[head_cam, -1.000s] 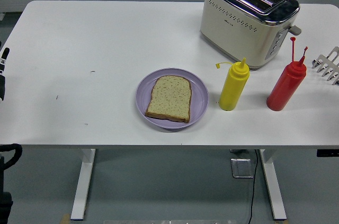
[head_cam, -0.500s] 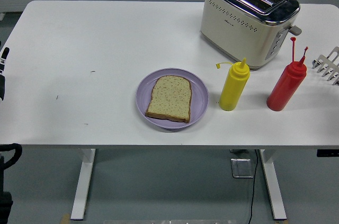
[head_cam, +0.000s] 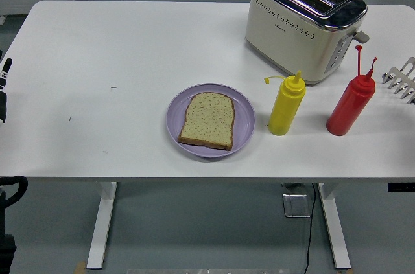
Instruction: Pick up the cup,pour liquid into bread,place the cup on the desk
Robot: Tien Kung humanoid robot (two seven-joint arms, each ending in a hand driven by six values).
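Note:
A slice of brown bread (head_cam: 207,120) lies flat on a round purple plate (head_cam: 243,120) near the table's front edge. Just right of the plate stands a yellow squeeze bottle (head_cam: 286,105) with its cap hanging off on a tether. A red squeeze bottle (head_cam: 350,104) stands further right, also uncapped. No cup shows anywhere on the table. Only a black part of my left arm (head_cam: 3,96) rests at the picture's left edge, far from the plate. My right arm does not show.
A cream and chrome toaster (head_cam: 303,22) sits at the back right, behind the bottles. A metal rack (head_cam: 402,79) pokes in at the right edge. The white table (head_cam: 110,60) has bare surface on its left half.

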